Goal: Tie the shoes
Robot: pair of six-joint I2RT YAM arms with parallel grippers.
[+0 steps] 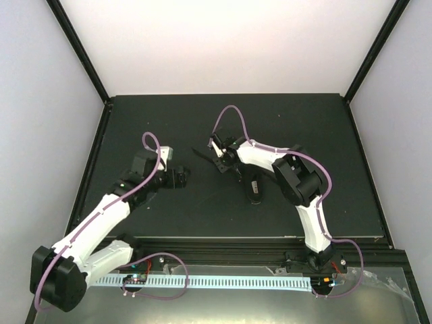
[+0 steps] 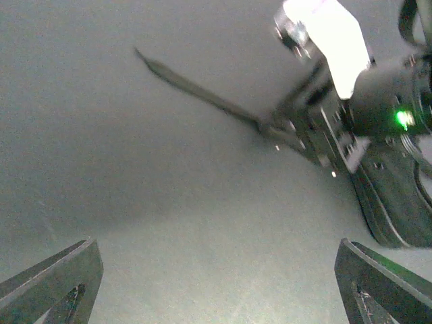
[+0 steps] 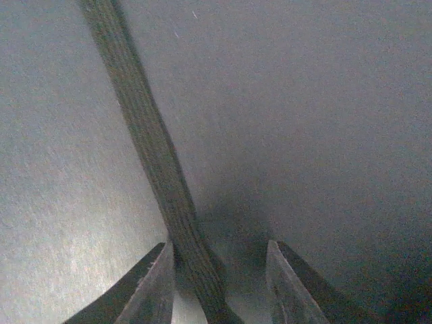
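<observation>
- Drawing out a flat black lace (image 3: 162, 182) is judged the current step; it is straddled by the right gripper (image 3: 216, 253) (a firm pinch cannot be confirmed).
- The small black low shoe (image 1: 256, 189) is set mid-table beneath the right arm.
- The left gripper (image 2: 217, 250) is spread wide; the other lace should be taken next.

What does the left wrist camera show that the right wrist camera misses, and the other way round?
Only the left wrist view shows the black shoe at its right edge, the right arm's wrist with a green light, and the left arm's own jaws wide apart. Only the right wrist view shows, close up, the lace running between the right arm's jaws, beside one of them. Both show that lace and the dark table.
</observation>
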